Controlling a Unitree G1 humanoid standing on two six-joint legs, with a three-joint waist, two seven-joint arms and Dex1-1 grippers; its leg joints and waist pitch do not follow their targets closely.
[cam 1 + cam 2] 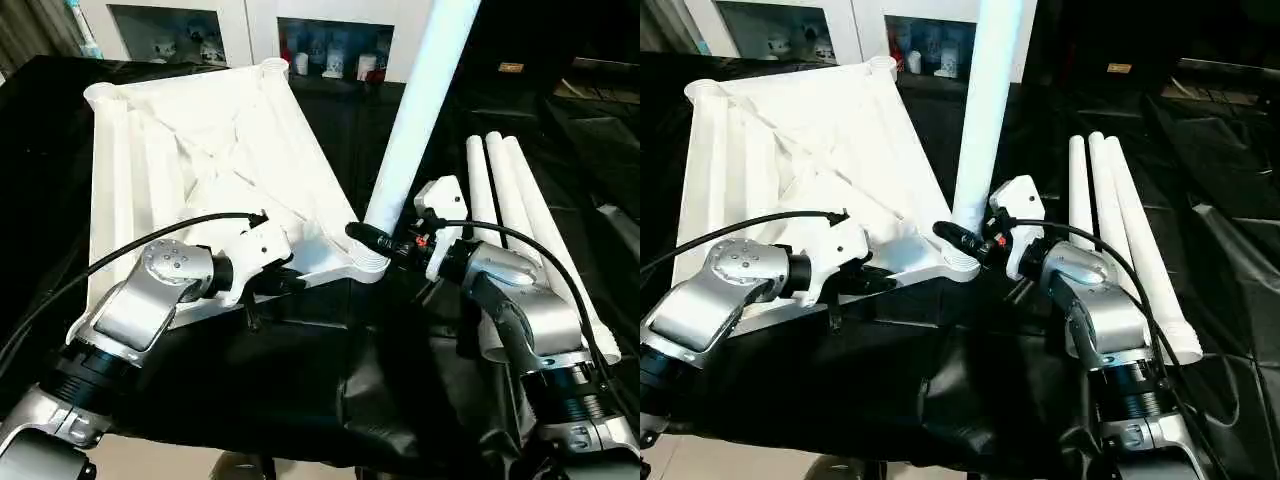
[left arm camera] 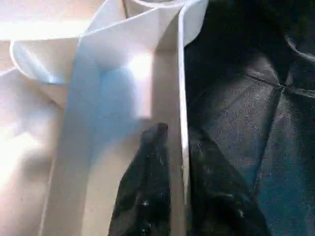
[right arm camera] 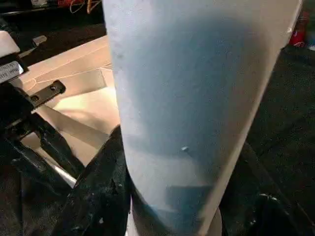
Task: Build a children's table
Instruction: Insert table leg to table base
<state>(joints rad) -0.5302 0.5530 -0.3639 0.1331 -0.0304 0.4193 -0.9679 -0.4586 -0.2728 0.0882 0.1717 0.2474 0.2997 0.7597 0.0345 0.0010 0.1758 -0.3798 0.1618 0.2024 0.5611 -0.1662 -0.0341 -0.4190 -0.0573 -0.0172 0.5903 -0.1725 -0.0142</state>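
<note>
Silver forearms are sitting nearest the head cam, over a black sheet [image 1: 330, 390] covering the worktop. Left claw [image 1: 290, 284] is reaching to the near edge of the tabletop [image 1: 200, 150], which is lying underside up w/ ribs & X-brace showing. In the left wrist view its fingers [image 2: 147, 196] are straddling the thin white rim wall, one each side, narrow gap; can't tell if they're actually squeezing it.

Right claw [image 1: 952, 235] is gripping the upright leg [image 1: 420, 110] low down, just above the near-right corner socket [image 1: 368, 266], fingers [image 3: 93, 196] wrapping both sides of the tube. Leg is standing in that socket, leaning slightly away to the right at its top.

Three spare legs [image 1: 520, 220] are lying side by side on the sheet, right of the tabletop, touching one another. White cabinet [image 1: 250, 30] w/ glass doors is standing behind the worktop.
</note>
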